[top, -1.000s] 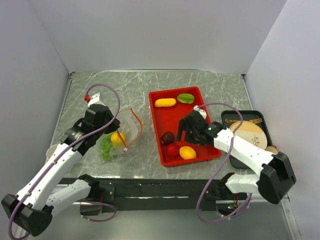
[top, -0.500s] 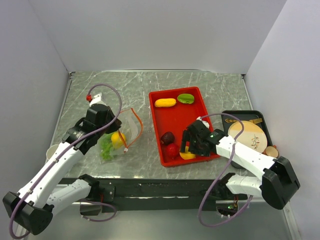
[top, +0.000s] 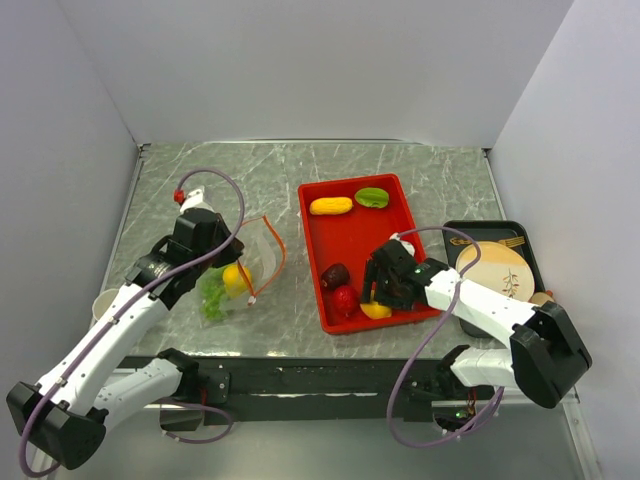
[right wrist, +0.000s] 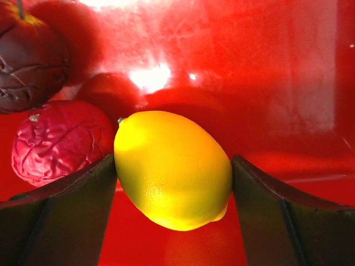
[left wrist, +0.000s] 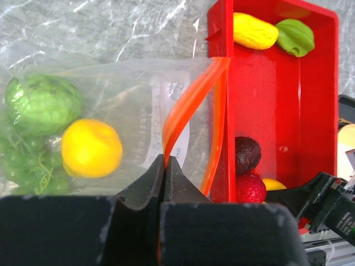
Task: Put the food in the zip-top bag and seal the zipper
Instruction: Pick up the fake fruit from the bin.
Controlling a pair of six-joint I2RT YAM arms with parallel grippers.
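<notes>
The clear zip-top bag (top: 256, 250) lies left of the red tray (top: 355, 240) and holds a yellow fruit (top: 236, 280) and green pieces (top: 212, 298). My left gripper (top: 234, 262) is shut on the bag's orange-red zipper strip (left wrist: 188, 102), which rises from between the shut fingers (left wrist: 145, 185). In the tray lie a yellow lemon (right wrist: 173, 169), a red fruit (right wrist: 58, 141), a dark red fruit (right wrist: 30, 58), a long yellow piece (top: 330, 205) and a green piece (top: 371, 197). My right gripper (right wrist: 173, 185) is closed on the lemon low in the tray, one finger (right wrist: 77, 194) on each side of it.
A black tray (top: 470, 232) with a tan round plate (top: 497, 270) and wooden cutlery stands right of the red tray. A pale cup (top: 103, 300) stands at the left edge. Grey walls close in on the left and right.
My right gripper has moved to the tray's near end and come down over the yellow lemon. My left gripper still holds the zipper strip in the same place.
</notes>
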